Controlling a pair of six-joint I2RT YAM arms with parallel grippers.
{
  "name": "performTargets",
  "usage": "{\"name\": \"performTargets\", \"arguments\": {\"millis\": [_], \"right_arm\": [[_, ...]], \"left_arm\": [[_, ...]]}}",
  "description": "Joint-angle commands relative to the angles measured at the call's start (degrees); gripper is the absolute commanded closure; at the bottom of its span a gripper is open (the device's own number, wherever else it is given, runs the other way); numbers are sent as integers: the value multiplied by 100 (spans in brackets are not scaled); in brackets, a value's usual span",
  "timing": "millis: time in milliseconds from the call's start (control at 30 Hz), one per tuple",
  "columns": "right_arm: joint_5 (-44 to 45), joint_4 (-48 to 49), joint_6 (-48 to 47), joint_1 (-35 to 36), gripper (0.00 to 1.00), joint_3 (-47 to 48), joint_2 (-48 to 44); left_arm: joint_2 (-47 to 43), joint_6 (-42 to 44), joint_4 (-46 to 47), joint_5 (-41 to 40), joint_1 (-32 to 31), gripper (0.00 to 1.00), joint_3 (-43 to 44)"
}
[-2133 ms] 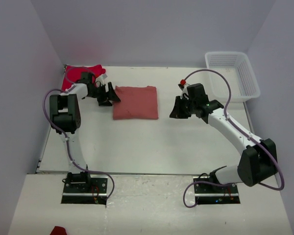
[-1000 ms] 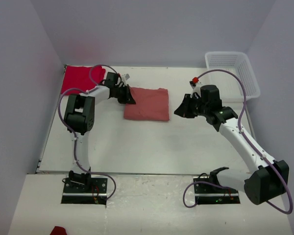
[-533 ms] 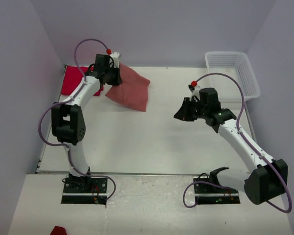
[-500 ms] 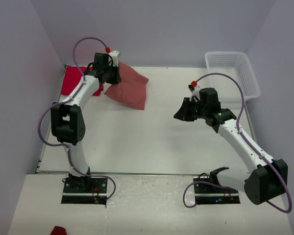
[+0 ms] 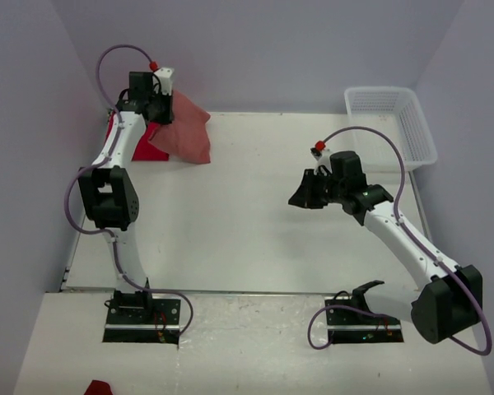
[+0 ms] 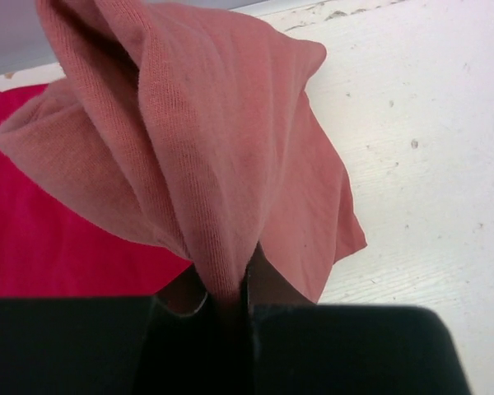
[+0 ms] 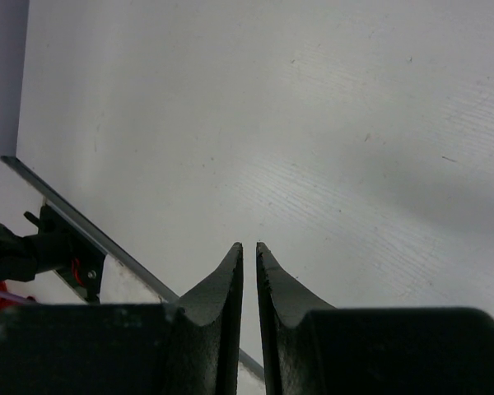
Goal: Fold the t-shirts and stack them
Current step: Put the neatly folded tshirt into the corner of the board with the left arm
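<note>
White tabletop (image 5: pixel 255 239), lavender walls, mesh basket (image 5: pixel 420 136) at the back right, not involved. Two seconds back the pink t-shirt (image 5: pixel 185 132) lay as a flat folded rectangle at mid-table toward the rear, with the left gripper (image 5: pixel 159 105) at its left edge. Since then that arm has lifted it and carried it left. It now hangs bunched from the raised gripper at the back-left corner, over the red t-shirt (image 5: pixel 154 150), which lies on the table there. Left wrist view: jaws clamped on a pinched fold of pink cloth (image 6: pixel 206 148), fabric draping away from the left gripper (image 6: pixel 245 284), red cloth (image 6: pixel 33 230) beneath and to the side. The right gripper (image 5: pixel 299 197) has only shifted slightly at mid-right. Its jaws are nearly together with a thin slit between them and nothing held (right gripper (image 7: pixel 249 251), bare table below). Judgement: the pink fold is done and the stacking step is under way. What remains is lowering and releasing onto the red. Risk: the hanging bundle may land unfolded or skewed and need squaring. How neatly the red one is folded cannot be told, as it is partly hidden.
</note>
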Motion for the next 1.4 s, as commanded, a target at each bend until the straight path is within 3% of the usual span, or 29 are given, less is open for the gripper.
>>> {"name": "performTargets", "arguments": {"millis": [0,333,1367], "right_arm": [[-86,-34,-52,69,88,128,101],[19,-96,-17,359,88,102,470],[204,-43,-25,395,88,76,883]], "left_arm": [[66,350,-4,53,86,100,608],[603,473,-356,158,402,100,1778],[277,438,-471,211,1053,100,1550]]}}
